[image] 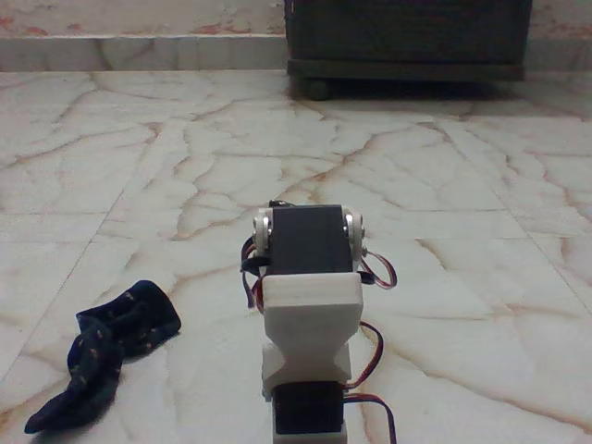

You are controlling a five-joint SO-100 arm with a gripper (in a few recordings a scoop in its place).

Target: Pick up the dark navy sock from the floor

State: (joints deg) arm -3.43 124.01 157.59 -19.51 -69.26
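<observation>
the floor [388,185] takes up nearly all of the fixed view: glossy cream-white marble tiles crossed by rusty brown veins that branch and fork, with thin straight grout lines between the slabs and a soft sheen from the light. at the far edge it meets a pale wall skirting [139,51], mottled with faint reddish patches. against that wall, at upper right, stands a piece of dark wooden furniture [407,37], boxy and matt, with a flat plinth along its base and a small rounded foot at its left corner.

the robot arm [310,305] rises from the bottom edge at the centre, seen from behind and folded up compactly. a black rectangular servo block sits on top, flanked by two pale round hubs; below it is a white printed plastic bracket with a smooth, waisted shape, and beneath that another black servo. thin red, black and brownish wires loop out on both sides of the bracket. the jaws are hidden behind the arm's own body, so how far they stand open, or whether they hold anything, cannot be told.

the dark navy sock [97,365] lies on the floor at lower left, well apart from the arm. it is limp and crumpled, soft knit speckled with tiny pale dots, bunched at its upper end and tapering towards the bottom-left corner.
</observation>
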